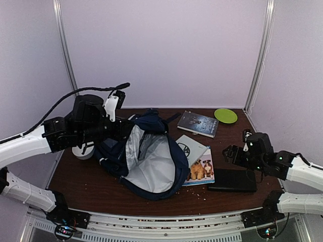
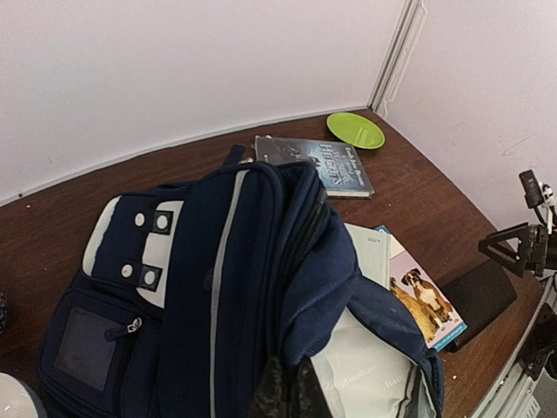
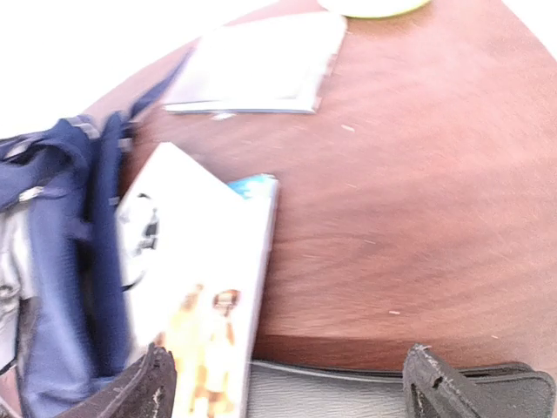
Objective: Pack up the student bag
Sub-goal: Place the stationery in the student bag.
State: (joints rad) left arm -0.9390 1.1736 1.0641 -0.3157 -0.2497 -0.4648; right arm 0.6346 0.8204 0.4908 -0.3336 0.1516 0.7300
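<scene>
the bag [image 1: 151,166] lies on the table [image 1: 101,189], a little left of centre, its mouth gaping toward the near edge and the pale lining showing. the left claw [image 2: 287,394] is pressed together on a fold of the bag's upper rim and holds it lifted, so the opening stands wide. the right claw [image 3: 287,387] hangs low with its fingers spread wide, holding nothing, just above the far edge of the flat black case [image 1: 232,180] at the near right. just left of the case is the dog book [image 1: 201,171], its left side against the bag, with a white notebook [image 1: 192,147] lying partly over it. a dark book [image 1: 198,123] and a green plate [image 1: 225,116] sit farther back. as far as the lining shows, nothing seems packed yet. the risks, as i judge them: the case is thin and flat on the wood, so fingers coming straight down may skid off it or shove it toward the near edge, which is close, rather than get under it. the left pinch is on soft cloth alone, and if it slips or the arm sags, the mouth will fold shut just when something is carried over. the dog book and notebook touch the bag, so a tug on the bag could drag them.
</scene>
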